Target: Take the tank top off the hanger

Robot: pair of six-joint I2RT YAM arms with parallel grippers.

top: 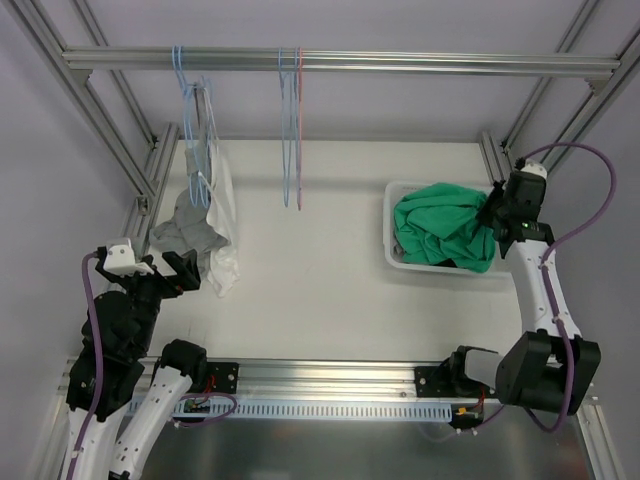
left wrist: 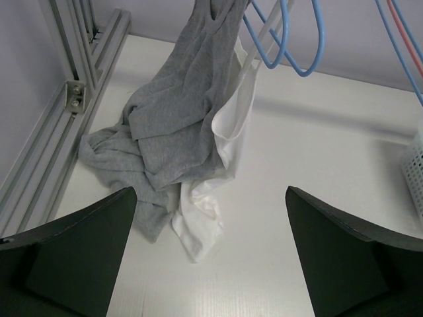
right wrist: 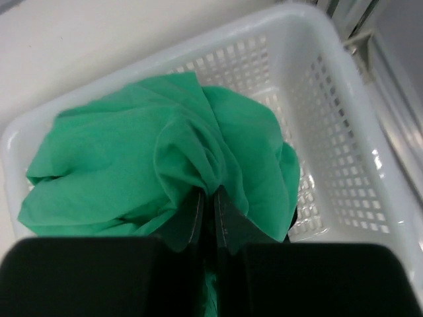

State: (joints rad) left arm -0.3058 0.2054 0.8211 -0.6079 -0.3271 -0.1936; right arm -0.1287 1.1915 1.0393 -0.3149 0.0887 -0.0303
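**Two-arm station at a single instant.** The grey tank top (left wrist: 172, 112) hung from a blue hanger (left wrist: 284, 46) on the rail (top: 400, 62). Its lower half lay heaped on the table (top: 310, 290), with a white tank top (left wrist: 231, 125) hanging against it. The left pincer (left wrist: 211, 264) stood spread wide, near the heap but apart from it. The right pincer (right wrist: 207, 198) was pressed together on a fold of the green garment (right wrist: 132, 165) lying in the white basket (right wrist: 317, 99). Likely hazards:
- A grasp on the overlapped cloth could take both tops.
- A snagged strap could drag the hanger off the rail.
- The right pincer, rising unreleased, would lift the green garment out.
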